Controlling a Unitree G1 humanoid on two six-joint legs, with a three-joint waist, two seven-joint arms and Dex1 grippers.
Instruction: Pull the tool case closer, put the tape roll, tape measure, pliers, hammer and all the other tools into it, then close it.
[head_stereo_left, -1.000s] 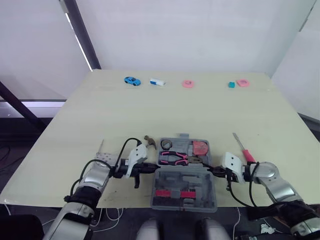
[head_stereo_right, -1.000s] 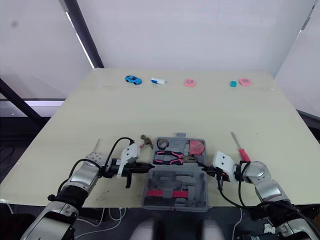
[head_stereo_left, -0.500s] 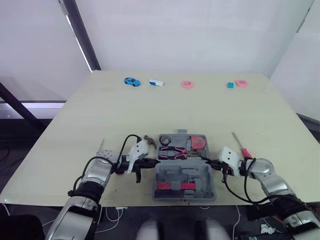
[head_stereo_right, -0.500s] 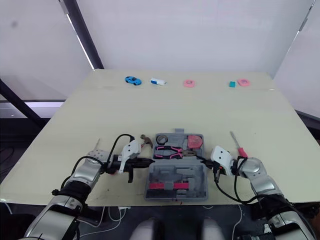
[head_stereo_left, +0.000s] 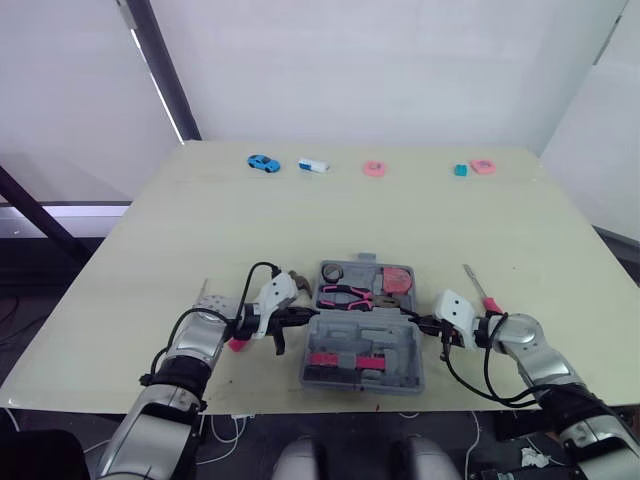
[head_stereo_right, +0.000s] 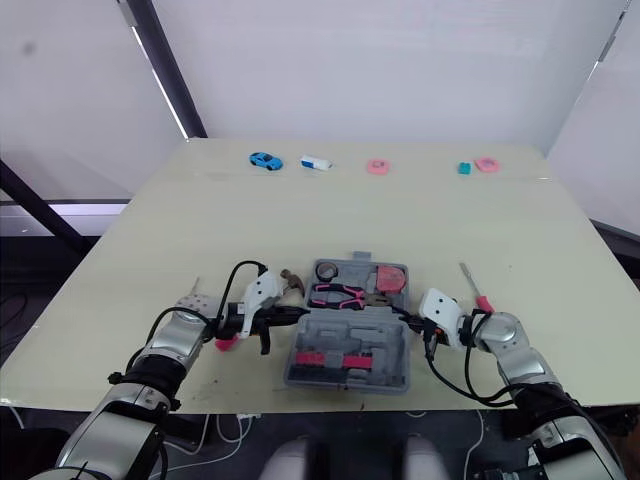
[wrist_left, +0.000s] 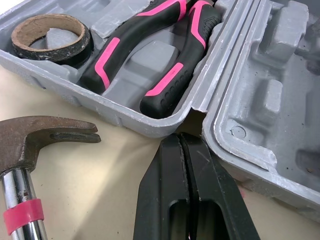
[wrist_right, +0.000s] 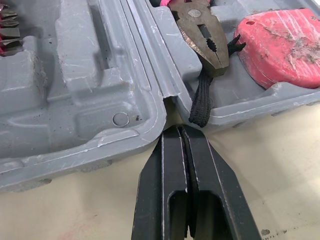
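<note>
My left jaws and my right jaws are both pressed together. Their tips sit at the hinge, one on each side of the gray tool case (head_stereo_left: 362, 358). The case lies open at the near edge of the table (head_stereo_left: 300, 220). Its far half holds one tape roll (head_stereo_left: 333, 272), one pliers (head_stereo_left: 345, 295) and one red tape measure (head_stereo_left: 398, 280). One hammer (wrist_left: 35, 135) lies just left of the case. One screwdriver (head_stereo_left: 481, 291) lies to its right.
</note>
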